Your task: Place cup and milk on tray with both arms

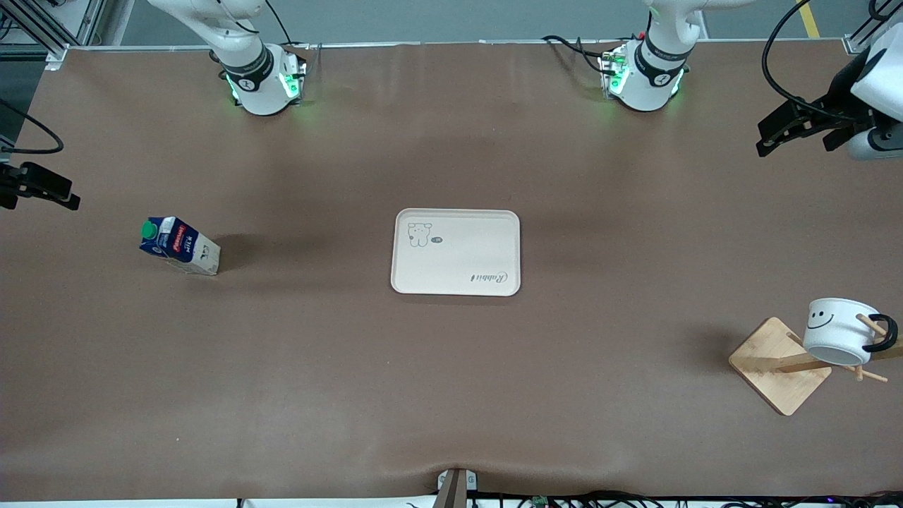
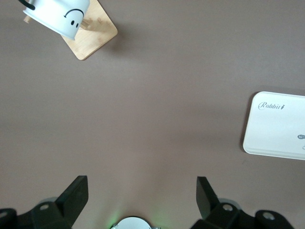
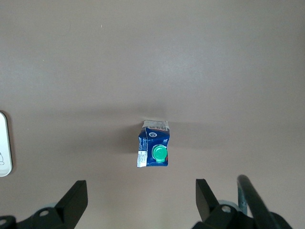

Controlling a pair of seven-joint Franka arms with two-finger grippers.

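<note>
Glossy white cup [image 1: 837, 330], pale wooden rack [image 1: 779, 364]

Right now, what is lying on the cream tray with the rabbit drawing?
Nothing lies on the cream rounded tray; only its printed animal and lettering show. The blue milk carton and white smiley mug are elsewhere.

Even, soft overhead light falls on my table [image 1: 451, 395]; the milk [image 1: 179, 245] and cup [image 1: 839, 330] cast faint shadows. My bases glow green. All views are sharp.
</note>
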